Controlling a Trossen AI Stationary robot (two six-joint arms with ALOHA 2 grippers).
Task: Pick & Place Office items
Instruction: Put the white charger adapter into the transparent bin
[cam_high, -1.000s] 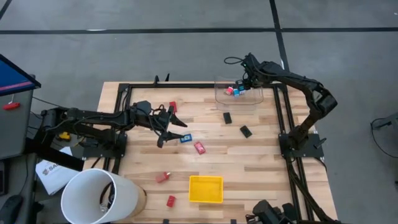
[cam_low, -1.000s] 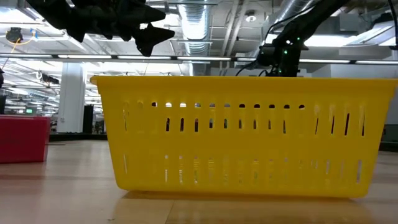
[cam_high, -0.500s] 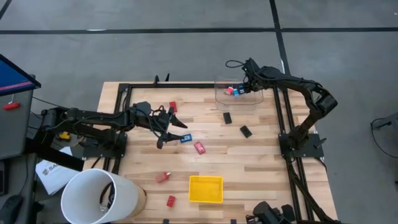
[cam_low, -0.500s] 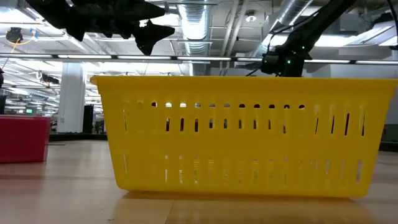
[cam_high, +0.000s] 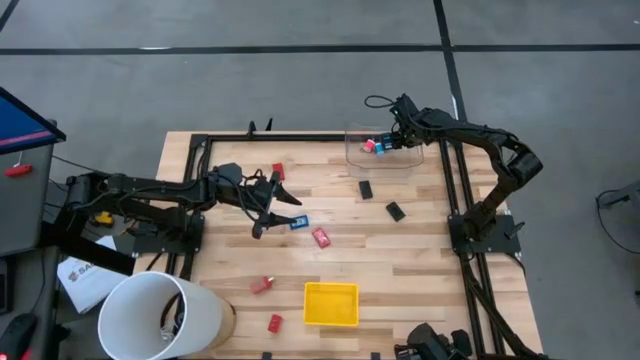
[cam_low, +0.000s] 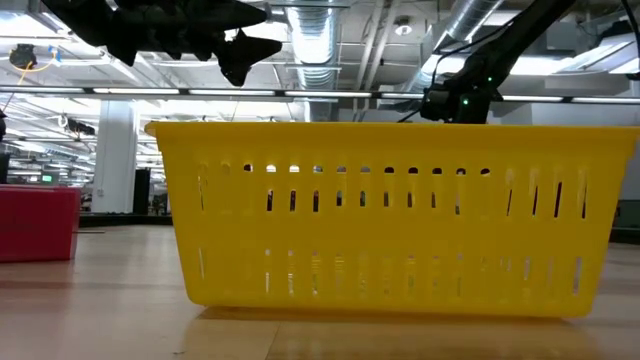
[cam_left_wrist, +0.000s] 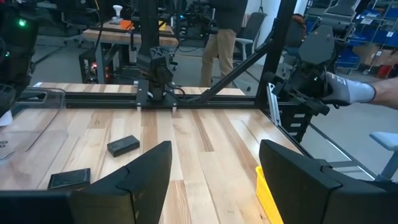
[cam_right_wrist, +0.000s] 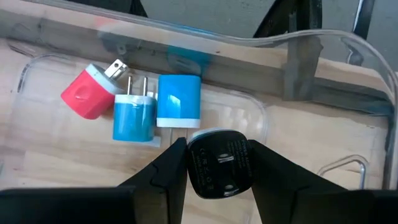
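Observation:
My right gripper (cam_high: 386, 143) reaches down into the clear plastic box (cam_high: 410, 160) at the table's far right and is shut on a black office item (cam_right_wrist: 219, 163). Below it a red plug (cam_right_wrist: 86, 94), a blue plug (cam_right_wrist: 133, 119) and a blue-and-white piece (cam_right_wrist: 179, 99) lie on the box floor. My left gripper (cam_high: 280, 213) hovers open over the table's middle, near a blue piece (cam_high: 298, 222) and a red one (cam_high: 321, 237). Two black pieces (cam_high: 366, 188) (cam_high: 396, 211) and more red ones (cam_high: 262, 285) (cam_high: 275, 322) lie flat on the wood. My right gripper pinches the black item by two opposite sides (cam_right_wrist: 191, 163) between its two fingers. The fingers come from above, slanting down into the box. The item's flat face is turned toward the wrist camera. Whether it touches the box floor, I cannot tell.
The yellow tray (cam_high: 331, 304) stands near the front edge and fills the low view (cam_low: 390, 215). A white bucket (cam_high: 160, 315) stands at the near left corner. A black frame rail (cam_high: 300, 138) runs along the table's far edge. People stand in the room behind (cam_left_wrist: 217, 43).
My right gripper has sunk a little deeper toward the clear box, still shut on the black item. My left gripper has kept still and open.

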